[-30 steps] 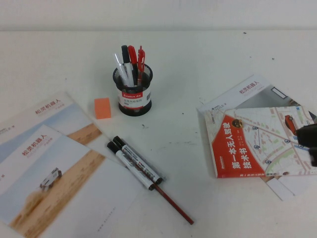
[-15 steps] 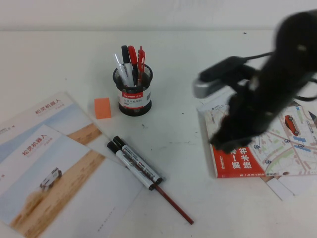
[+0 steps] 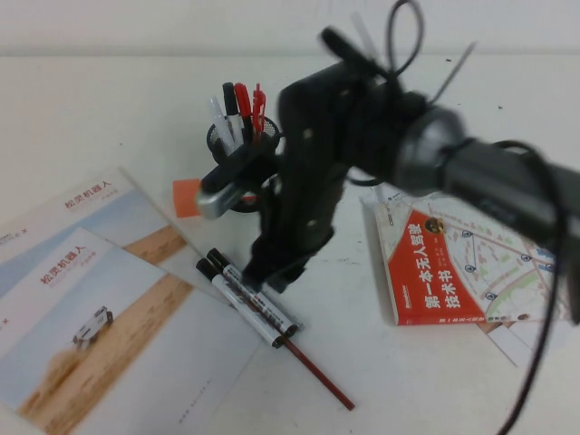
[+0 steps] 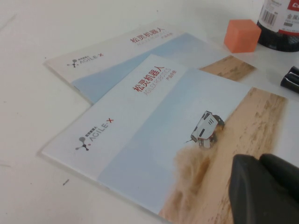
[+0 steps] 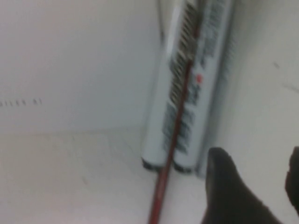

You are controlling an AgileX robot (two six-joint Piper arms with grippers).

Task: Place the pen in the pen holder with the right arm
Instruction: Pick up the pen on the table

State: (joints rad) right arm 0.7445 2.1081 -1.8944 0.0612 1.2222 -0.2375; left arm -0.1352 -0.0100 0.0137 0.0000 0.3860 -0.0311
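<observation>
The pen (image 3: 237, 302), a white-barrelled marker with a black cap, lies on the table beside a darker marker (image 3: 272, 311). A thin red pencil (image 3: 317, 373) runs out from their near ends. The black mesh pen holder (image 3: 237, 192) stands behind, partly hidden by the right arm and holding several pens. My right gripper (image 3: 269, 275) hangs open and empty just above the markers' cap end. In the right wrist view the pen (image 5: 163, 107), the darker marker (image 5: 212, 79) and the pencil (image 5: 174, 140) lie beside my right gripper (image 5: 261, 186). My left gripper (image 4: 264, 191) is shut off to the side of the brochures.
Two brochures (image 3: 86, 299) lie at the left, and they also show in the left wrist view (image 4: 154, 126). An orange block (image 3: 186, 197) sits left of the holder. A red and white book (image 3: 471, 263) lies at the right under the right arm.
The right arm has swung in from the right edge, across the book, to the middle of the table. Its gripper has come down over the two markers. Nothing else moved.
</observation>
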